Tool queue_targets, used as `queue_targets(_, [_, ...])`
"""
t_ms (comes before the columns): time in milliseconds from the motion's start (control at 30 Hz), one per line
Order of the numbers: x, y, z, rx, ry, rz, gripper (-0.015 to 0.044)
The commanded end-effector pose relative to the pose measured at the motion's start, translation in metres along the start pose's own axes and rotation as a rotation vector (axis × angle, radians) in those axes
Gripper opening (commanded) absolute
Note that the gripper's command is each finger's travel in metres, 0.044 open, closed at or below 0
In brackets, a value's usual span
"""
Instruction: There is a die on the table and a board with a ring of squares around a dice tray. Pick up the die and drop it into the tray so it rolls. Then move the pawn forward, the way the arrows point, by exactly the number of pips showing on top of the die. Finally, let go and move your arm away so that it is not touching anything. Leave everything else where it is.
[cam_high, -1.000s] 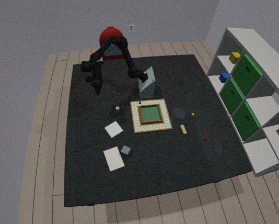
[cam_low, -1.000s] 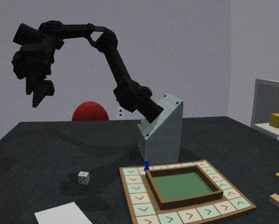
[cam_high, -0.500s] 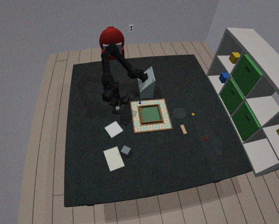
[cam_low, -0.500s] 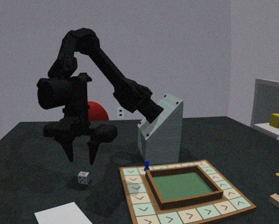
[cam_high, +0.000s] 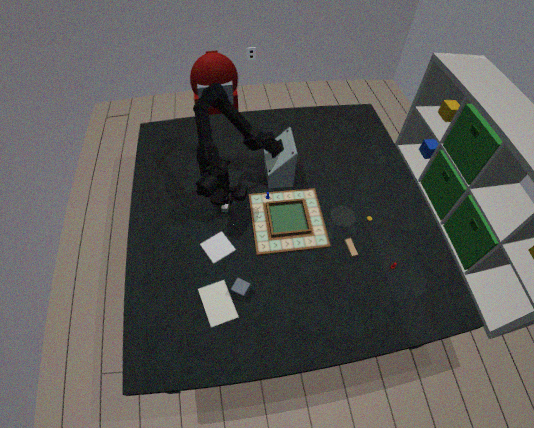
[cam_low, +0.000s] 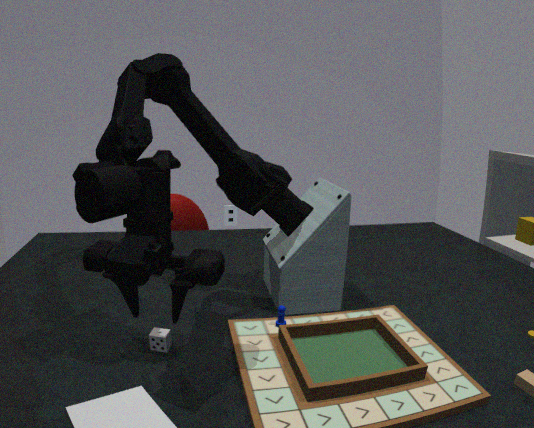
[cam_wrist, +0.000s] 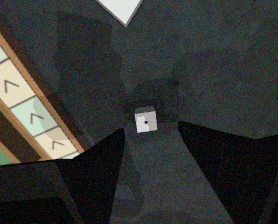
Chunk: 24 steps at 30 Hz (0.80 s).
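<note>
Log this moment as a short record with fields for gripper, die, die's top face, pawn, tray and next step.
gripper: open, fingertips above the die, not touching it
die: white die, on the table, outside the board
die top face: one pip
pawn: blue pawn, on the board's ring, on the side nearest the arm's grey mount
tray: dice tray, no die in it
next step: probably lower and grip the die
</note>
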<state>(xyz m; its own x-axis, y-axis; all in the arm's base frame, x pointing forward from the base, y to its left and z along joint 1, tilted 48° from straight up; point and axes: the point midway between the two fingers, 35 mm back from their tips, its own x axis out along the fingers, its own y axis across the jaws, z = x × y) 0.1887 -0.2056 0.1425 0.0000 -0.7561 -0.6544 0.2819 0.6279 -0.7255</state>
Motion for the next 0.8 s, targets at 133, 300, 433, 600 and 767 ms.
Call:
queue_targets(133, [0.011,0.004,-0.001,-0.015,0.008,0.008,0.0275])
queue_targets(300, [0.019,0.004,-0.001,-0.015,0.008,0.008,0.0275])
queue_targets(433, [0.026,0.004,-0.001,-0.015,0.008,0.008,0.0275])
queue_targets(600, [0.034,0.004,-0.001,-0.016,0.008,0.007,0.0275])
queue_targets(767, [0.038,0.004,-0.002,-0.016,0.008,0.006,0.0249])
